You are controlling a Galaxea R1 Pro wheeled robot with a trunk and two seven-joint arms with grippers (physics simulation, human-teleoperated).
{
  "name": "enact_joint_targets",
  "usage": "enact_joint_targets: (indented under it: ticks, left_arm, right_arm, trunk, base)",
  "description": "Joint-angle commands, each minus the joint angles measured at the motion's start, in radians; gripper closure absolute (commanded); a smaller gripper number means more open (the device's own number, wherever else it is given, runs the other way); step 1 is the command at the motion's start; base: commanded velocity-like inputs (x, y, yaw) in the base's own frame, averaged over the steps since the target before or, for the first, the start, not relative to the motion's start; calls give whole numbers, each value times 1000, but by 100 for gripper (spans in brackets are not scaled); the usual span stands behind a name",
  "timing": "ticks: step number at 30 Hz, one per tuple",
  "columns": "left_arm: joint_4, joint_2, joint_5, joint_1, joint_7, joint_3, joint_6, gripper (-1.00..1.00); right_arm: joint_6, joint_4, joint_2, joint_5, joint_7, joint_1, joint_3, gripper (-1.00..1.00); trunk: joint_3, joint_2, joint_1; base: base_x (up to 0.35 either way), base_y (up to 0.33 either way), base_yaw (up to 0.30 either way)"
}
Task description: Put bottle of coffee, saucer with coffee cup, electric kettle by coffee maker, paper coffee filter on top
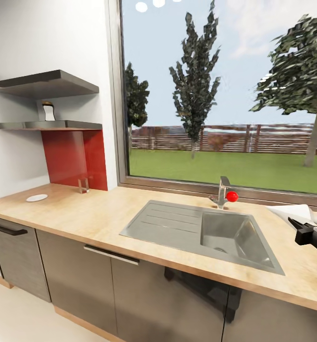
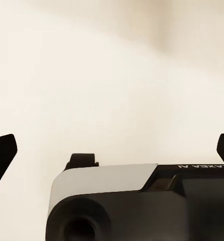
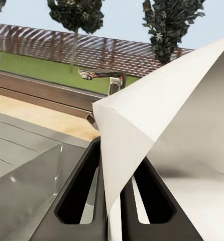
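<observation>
Countertop (image 1: 97,213) light matt wood-grain; cabinet fronts (image 1: 78,280) glossy dark grey; sink (image 1: 177,228) brushed metal; filter (image 3: 157,130) smooth paper.

The left claw (image 2: 112,150) hangs over a plain cream surface, its two dark fingertips (image 2: 2,150) spread wide apart.

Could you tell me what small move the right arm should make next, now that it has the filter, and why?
Probably keep the right gripper shut on the paper coffee filter and carry it clear of the sink. The filter is pinched between the fingers, above the kitchen countertop at the basin's edge, and the coffee maker is not in sight here.
</observation>
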Motion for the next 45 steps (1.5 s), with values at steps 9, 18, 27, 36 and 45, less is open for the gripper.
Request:
enact_joint_targets:
  ticks: [9,18,27,36,45]
  left_arm:
    - [-1,-1,0,0,0,1,-1,-100]
    - [-1,-1,0,0,0,1,-1,-100]
    - [-1,0,0,0,0,1,-1,-100]
    - [-1,-1,0,0,0,0,-1,-100]
    - [-1,-1,0,0,0,0,-1,-100]
  right_arm:
    - [10,-1,0,1,3,-1,-1,100]
    - [10,-1,0,1,3,-1,-1,100]
    - [10,-1,0,1,3,-1,-1,100]
    - [10,-1,0,1,3,-1,-1,100]
    - [10,-1,0,1,3,-1,-1,100]
  trunk:
    - [-1,-1,0]
    - [-1,-1,0]
    - [-1,-1,0]
    - [-1,-1,0]
    - [-1,-1,0]
  base:
    - [0,0,0]
    - [0,0,0]
    - [0,0,0]
    - [0,0,0]
    - [0,0,0]
